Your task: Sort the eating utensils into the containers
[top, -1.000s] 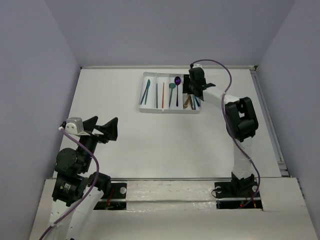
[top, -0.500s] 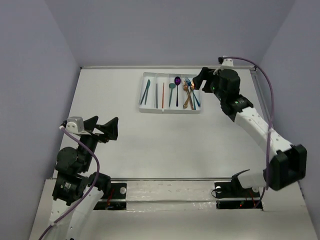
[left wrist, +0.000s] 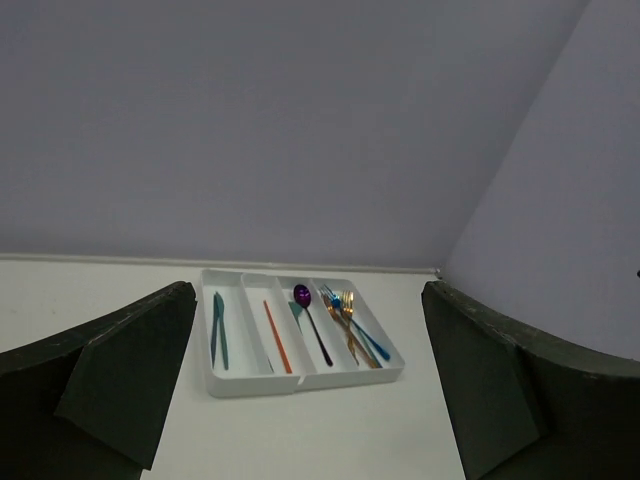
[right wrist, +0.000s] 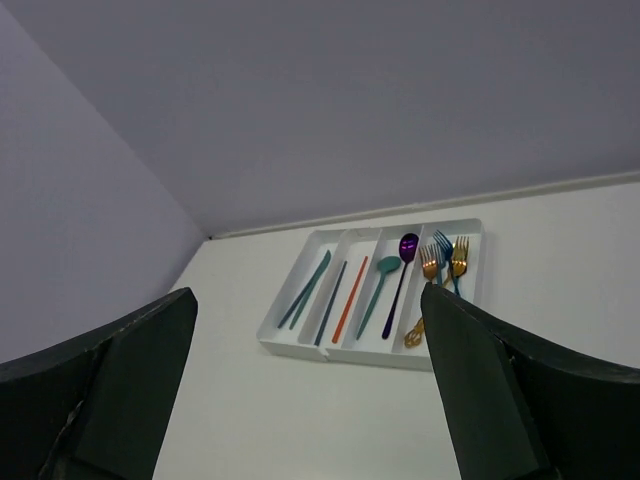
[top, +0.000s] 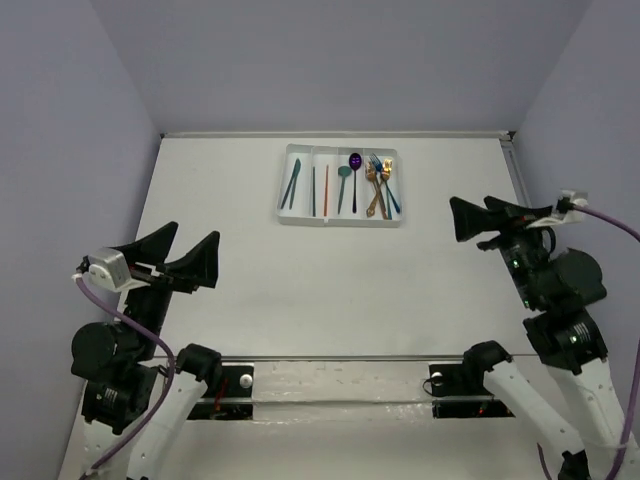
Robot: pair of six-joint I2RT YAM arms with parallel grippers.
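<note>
White plastic marks the cutlery tray (top: 338, 221) at the far side of the table (top: 300, 290) in the top view. Its four compartments are filled from left to right: teal knives (top: 291, 184) in the first, a dark stick and an orange stick (top: 325, 190) in the second, a teal spoon (top: 344, 185) and a purple spoon (top: 354, 170) in the third, gold and blue forks (top: 378, 185) in the fourth. No utensil is seen on the table outside the tray. The left gripper (top: 193, 233) and the right gripper (top: 471, 206) are held well apart from the tray, on the near half of the table, each with its jaws spread and nothing between them.

From the left wrist, the tray (left wrist: 300, 381) is framed between two dark fingers (left wrist: 130, 370) set wide, and nothing is gripped.

From the right wrist, the same tray (right wrist: 370, 357) is seen a little nearer between spread fingers (right wrist: 110, 390), again bare of any load. The forks (right wrist: 445, 262) are seen lying in the end compartment.

The sorting is judged to be at or near its end, with like pieces grouped together. If so, no further pick is called for; at most a look for any piece hidden from these cameras is needed.
</note>
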